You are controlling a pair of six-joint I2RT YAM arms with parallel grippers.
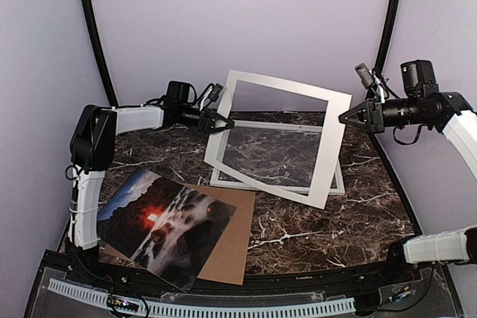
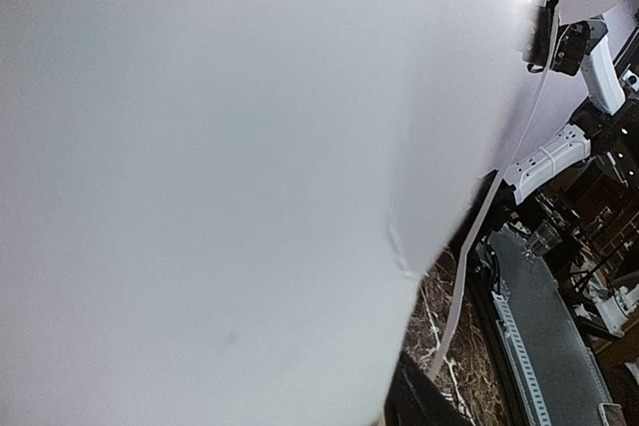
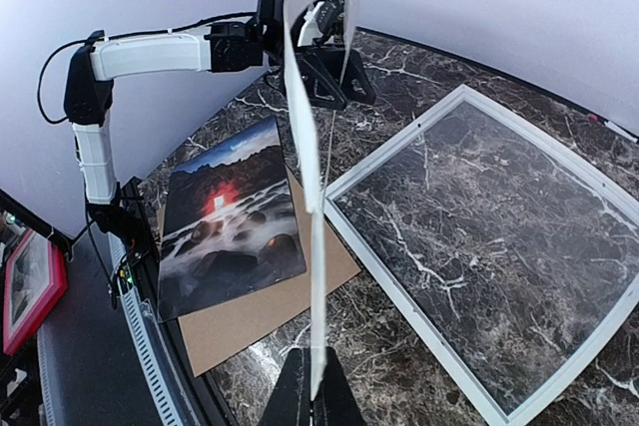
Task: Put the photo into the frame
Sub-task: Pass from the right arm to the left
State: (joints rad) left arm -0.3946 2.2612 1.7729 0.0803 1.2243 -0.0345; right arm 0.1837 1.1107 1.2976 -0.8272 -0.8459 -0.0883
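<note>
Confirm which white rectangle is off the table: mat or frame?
The wide-bordered mat: tilted in the air, pinched by the right gripper. The thin-railed frame lies flat on the table.

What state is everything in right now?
Frame: flat on the table, empty.
Cardboard: flat on the table.
Photo: flat on the cardboard, outside the frame.
Mat: held up, tilted above the frame.
Right jaws: shut on the mat's edge.
Left jaws: at the mat's other edge, grip unclear.
</note>
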